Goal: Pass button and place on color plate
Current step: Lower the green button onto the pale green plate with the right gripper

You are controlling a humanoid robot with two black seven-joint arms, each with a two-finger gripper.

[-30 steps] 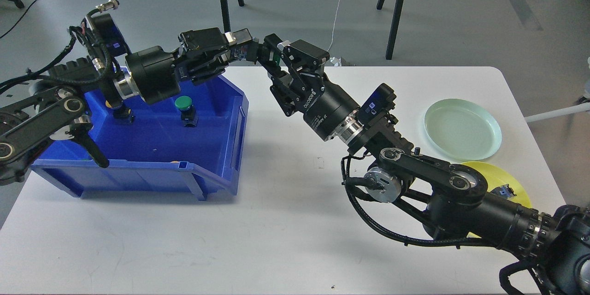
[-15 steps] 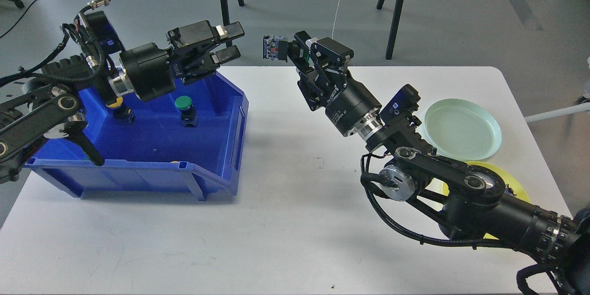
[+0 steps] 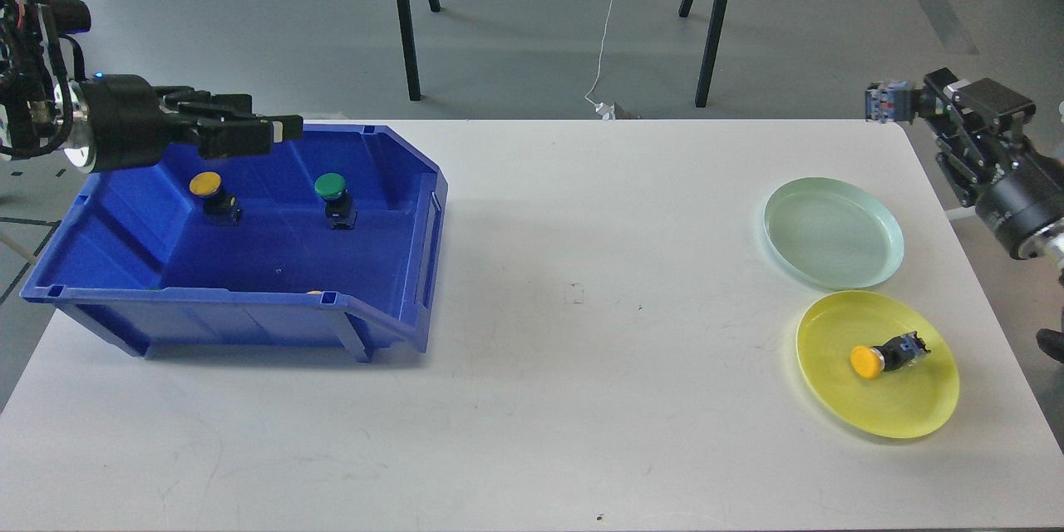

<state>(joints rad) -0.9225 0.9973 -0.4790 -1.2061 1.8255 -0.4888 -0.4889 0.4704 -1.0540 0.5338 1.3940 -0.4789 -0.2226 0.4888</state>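
Both arms have swung apart since half a second ago, when they met over the middle of the worktop; each now sits at its own edge of the view. My right hand point(image 3: 913, 102) is at the far right, past the worktop's far right corner, and it is pinching a push button point(image 3: 888, 100), whose grey-blue contact block sticks out to the left of the fingers; its cap colour I cannot tell. My left hand point(image 3: 249, 130) hovers over the far left rim of the blue bin point(image 3: 249, 320); its fingers point right and lie almost in line, so I cannot tell whether they are spread or pressed together.

Inside the bin stand a yellow-capped button point(image 3: 208, 188) on the left and a green-capped button point(image 3: 332, 193) just to its right, well apart from each other.

On the right of the white worktop point(image 3: 540, 366) lie two plates. The pale green plate point(image 3: 834, 234) is farther away, and just nearer lies the yellow plate point(image 3: 877, 364), with a yellow-capped button on its side point(image 3: 883, 357) resting on it.
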